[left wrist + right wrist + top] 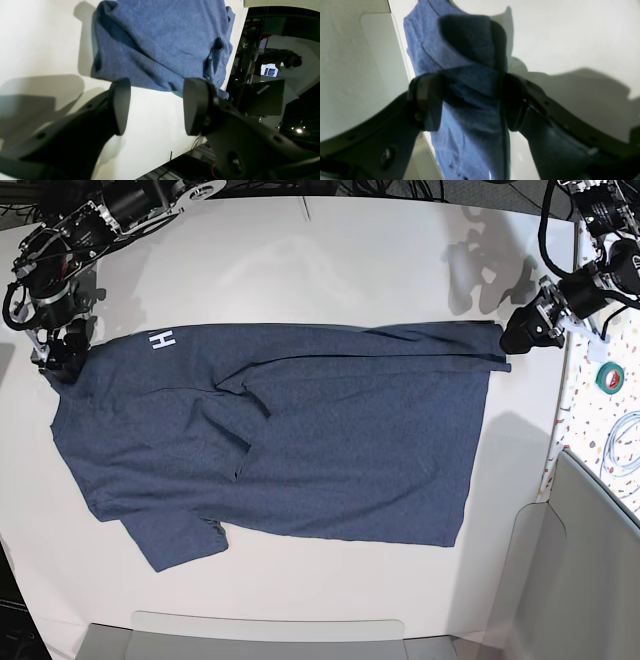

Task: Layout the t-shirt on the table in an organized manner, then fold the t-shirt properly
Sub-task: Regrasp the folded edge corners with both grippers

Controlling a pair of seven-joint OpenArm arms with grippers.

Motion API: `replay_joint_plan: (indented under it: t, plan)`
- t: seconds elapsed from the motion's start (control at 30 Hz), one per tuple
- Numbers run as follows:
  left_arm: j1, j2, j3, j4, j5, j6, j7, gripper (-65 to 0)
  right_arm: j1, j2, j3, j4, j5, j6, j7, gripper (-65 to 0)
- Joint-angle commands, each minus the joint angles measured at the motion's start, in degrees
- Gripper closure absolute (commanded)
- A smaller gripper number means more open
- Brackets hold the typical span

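t-shirt (300,440) spread flat across table (330,260), hem toward left gripper (522,330), shoulder end toward right gripper (60,352) | containers: none seen | left jaws apart, just off hem corner | right jaws apart, cloth between, grip unclear | bare white table on far and near sides

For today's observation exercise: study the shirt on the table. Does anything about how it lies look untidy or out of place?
Yes. The t-shirt lies spread on the table, but not flat: a diagonal crease with a tucked fold runs across its middle, and a corner at the hem end is bunched. Only part of the white lettering shows.
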Motion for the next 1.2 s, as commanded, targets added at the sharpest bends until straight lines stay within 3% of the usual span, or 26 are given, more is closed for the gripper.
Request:
replay_joint_plan:
  t: [0.0, 0.17, 0.37, 0.43, 0.7, 0.77, 0.93, 1.17]
  plan:
    - [-0.2, -1.1, -0.5, 0.9, -2.2, 0.6, 0.5, -32.2, 0.6, 0.6, -0.1, -0.2, 0.0, -0.1, -0.1, -35.2]
    - [-0.2, -1.1, -0.5, 0.9, -2.2, 0.6, 0.5, -32.2, 0.5, 1.2, -0.2, -1.8, 0.1, 0.3, -0.3, -34.0]
    - [-0.2, -1.1, -0.7, 0.9, -2.2, 0.6, 0.5, -32.2, -0.6, 1.2, -0.2, -1.6, 0.1, 0.7, -0.6, -7.4]
    - [-0.2, -1.3, -0.8, 0.8, -2.2, 0.6, 0.5, -32.2, -1.1, 1.2, -0.2, -1.6, 0.1, 2.9, -0.6, 0.0]
    - [4.0, -1.0, -10.8, 0.4, -2.2, 0.9, 0.5, -32.2, -2.1, 1.3, 0.3, -1.7, 0.2, 4.2, -3.5, 0.0]
    - [5.7, -0.8, -11.2, -1.5, -2.2, 2.8, 0.5, -32.3, -2.4, 1.3, 0.3, -1.6, 0.2, 4.2, -3.5, 0.0]
    - [5.8, 3.7, -10.2, -6.0, -2.2, 4.0, 0.5, -32.5, -2.5, 1.3, 0.3, -1.4, 0.2, 4.2, -3.5, 0.0]
    - [1.9, 4.5, -1.5, -6.0, -2.2, 4.1, 0.5, -32.5, -2.4, 1.3, 0.2, -1.4, 0.2, 4.2, -3.5, 0.0]
